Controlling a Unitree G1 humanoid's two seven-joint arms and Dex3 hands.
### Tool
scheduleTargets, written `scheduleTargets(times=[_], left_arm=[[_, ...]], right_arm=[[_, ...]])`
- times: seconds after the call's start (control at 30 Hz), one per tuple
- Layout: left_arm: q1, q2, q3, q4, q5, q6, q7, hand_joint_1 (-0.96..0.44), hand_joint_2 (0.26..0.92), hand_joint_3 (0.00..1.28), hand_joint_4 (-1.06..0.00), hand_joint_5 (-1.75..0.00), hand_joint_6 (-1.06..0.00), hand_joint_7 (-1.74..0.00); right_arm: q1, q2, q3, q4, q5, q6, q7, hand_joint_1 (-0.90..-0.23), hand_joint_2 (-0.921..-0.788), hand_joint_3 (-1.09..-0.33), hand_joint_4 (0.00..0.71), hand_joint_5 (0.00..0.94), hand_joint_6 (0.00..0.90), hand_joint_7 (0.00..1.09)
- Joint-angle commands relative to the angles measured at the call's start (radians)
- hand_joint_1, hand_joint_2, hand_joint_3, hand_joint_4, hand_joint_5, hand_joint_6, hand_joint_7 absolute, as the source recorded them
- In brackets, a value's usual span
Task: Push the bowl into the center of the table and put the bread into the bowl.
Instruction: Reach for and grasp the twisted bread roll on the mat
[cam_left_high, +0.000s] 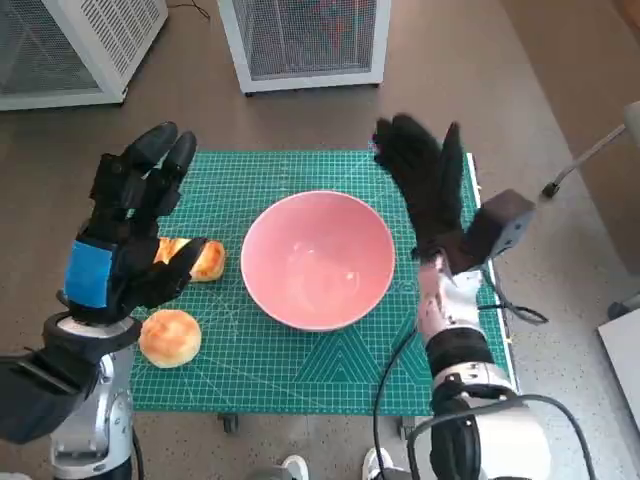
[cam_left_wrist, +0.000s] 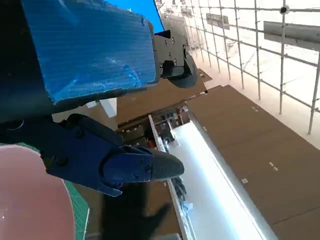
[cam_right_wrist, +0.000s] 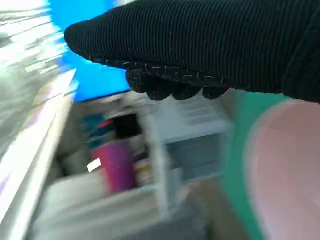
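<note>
Head view: empty pink bowl (cam_left_high: 318, 258) mid-mat (cam_left_high: 300, 365); bread (cam_left_high: 170, 337) left.

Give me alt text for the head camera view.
An empty pink bowl sits mid-way on a green cutting mat, flanked by the open left hand and open right hand. Two bread rolls lie at the mat's left, one partly hidden behind the left hand.
</note>
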Motion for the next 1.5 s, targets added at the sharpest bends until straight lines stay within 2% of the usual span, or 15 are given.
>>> scheduleTargets(times=[0.03,0.27,0.3,0.33,0.37,0.4,0.43,0.5,0.6,0.73,0.9,1.13,1.5], left_arm=[[0.007,0.056,0.025,-0.017,0.049,-0.013,-0.005,-0.54,0.921,0.38,-0.23,0.00,0.00,-0.67],[0.007,0.063,0.025,-0.017,0.050,-0.014,-0.003,-0.54,0.921,0.38,-0.23,0.00,0.00,-0.66],[0.022,0.158,0.038,-0.045,0.123,0.035,-0.041,-0.54,0.921,0.38,-0.23,0.00,0.00,-0.66],[0.033,0.229,0.049,-0.065,0.177,0.072,-0.071,-0.47,0.836,0.31,-0.15,0.00,0.00,-0.51],[0.047,0.315,0.051,-0.106,0.247,0.167,-0.116,-0.43,0.788,0.26,-0.10,0.00,0.00,-0.41],[0.055,0.368,0.051,-0.134,0.292,0.233,-0.145,-0.36,0.747,0.19,-0.06,0.00,0.00,-0.30],[0.047,0.424,0.029,-0.176,0.348,0.356,-0.182,-0.33,0.732,0.17,-0.05,0.00,0.00,-0.26],[0.022,0.495,-0.020,-0.228,0.443,0.533,-0.230,-0.19,0.688,0.11,-0.02,0.00,0.00,-0.14],[-0.022,0.543,-0.094,-0.235,0.544,0.668,-0.259,-0.03,0.669,0.07,-0.01,0.00,-0.01,-0.09],[-0.072,0.561,-0.160,-0.198,0.592,0.741,-0.288,0.10,0.677,0.06,0.00,0.00,-0.05,-0.08],[-0.136,0.570,-0.228,-0.125,0.612,0.816,-0.334,0.20,0.701,0.07,0.00,0.00,-0.09,-0.07],[-0.223,0.591,-0.357,-0.033,0.687,0.891,-0.390,0.19,0.707,0.07,0.00,0.00,-0.11,-0.06],[-0.314,0.554,-0.445,0.168,0.696,0.853,-0.395,0.08,0.704,0.06,-0.02,-0.01,-0.13,-0.04]], right_arm=[[0.014,-0.011,-0.008,-0.062,0.068,-0.072,0.149,-0.616,-0.921,-0.679,0.255,0.002,0.435,0.00],[0.016,-0.013,-0.001,-0.061,0.100,-0.083,0.183,-0.613,-0.921,-0.690,0.255,0.002,0.433,0.00],[0.038,-0.017,0.009,-0.132,0.137,-0.088,0.272,-0.613,-0.921,-0.690,0.255,0.002,0.433,0.00],[0.054,-0.019,0.016,-0.185,0.165,-0.092,0.337,-0.610,-0.921,-0.701,0.258,0.003,0.433,0.00],[0.071,-0.019,0.024,-0.235,0.191,-0.088,0.389,-0.608,-0.921,-0.708,0.261,0.004,0.433,0.00],[0.081,-0.018,0.028,-0.265,0.207,-0.083,0.419,-0.605,-0.921,-0.711,0.263,0.004,0.432,0.00],[0.087,-0.016,0.031,-0.282,0.216,-0.075,0.430,-0.604,-0.921,-0.713,0.263,0.005,0.432,0.00],[0.099,-0.011,0.034,-0.309,0.230,-0.063,0.446,-0.606,-0.921,-0.714,0.265,0.005,0.433,0.00],[0.110,-0.008,0.040,-0.337,0.237,-0.059,0.451,-0.614,-0.921,-0.712,0.267,0.005,0.432,0.00],[0.125,-0.002,0.047,-0.368,0.238,-0.058,0.447,-0.620,-0.921,-0.712,0.270,0.005,0.424,0.00],[0.136,0.003,0.054,-0.399,0.265,-0.031,0.462,-0.622,-0.921,-0.712,0.270,0.004,0.413,0.00],[0.153,0.005,0.071,-0.429,0.285,-0.008,0.461,-0.620,-0.921,-0.700,0.269,0.003,0.410,0.00],[0.166,0.001,0.083,-0.437,0.300,0.019,0.458,-0.618,-0.921,-0.670,0.270,0.002,0.410,0.00]])
